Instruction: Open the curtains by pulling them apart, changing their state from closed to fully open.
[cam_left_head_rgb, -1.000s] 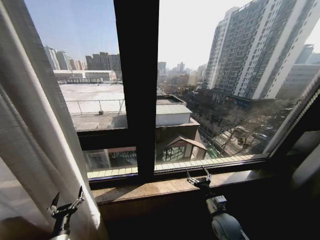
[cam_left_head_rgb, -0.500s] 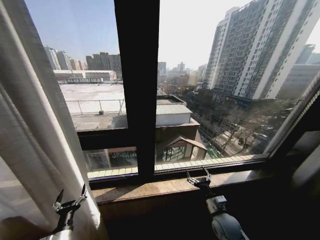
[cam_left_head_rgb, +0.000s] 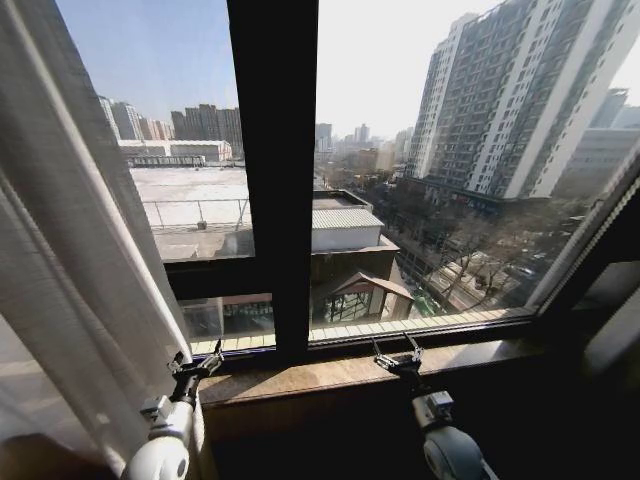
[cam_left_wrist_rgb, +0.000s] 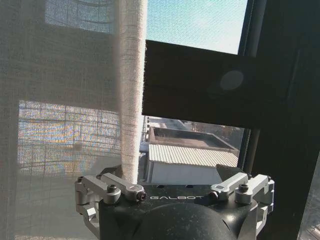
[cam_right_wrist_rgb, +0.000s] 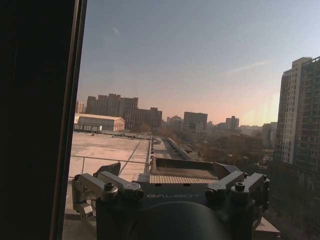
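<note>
While most of the glass stands bare, with the fabric bunched at one side:
Curtains (cam_left_head_rgb: 70, 290): sheer pleated panel gathered against the left edge of the window, hanging floor-ward past the sill; probably parked there to leave the pane clear.
Curtain edge: thick rolled hem, seen in the left wrist view (cam_left_wrist_rgb: 131, 90), falling straight down between the spread fingers, nearer one finger than the other; not pinched.
Left gripper (cam_left_head_rgb: 195, 366): raised at the curtain's inner edge, just in front of the stone sill (cam_left_head_rgb: 330, 375), fingers apart and gripping nothing; placed so the hem sits in the gap, ready for a catch or a sideways push.
Right gripper (cam_left_head_rgb: 398, 355): low over the sill right of the black centre mullion (cam_left_head_rgb: 272, 170), fingers spread and empty, well apart from any fabric; looks idle, held clear of the working side.
Right half of window: glass open to the city, dark frame at the far right; a strip of pale curtain beside it.
Progress, as a judgement: near the end, left panel almost fully drawn back.
Risk: thin hem slipping out if the fingers close off-centre.
</note>
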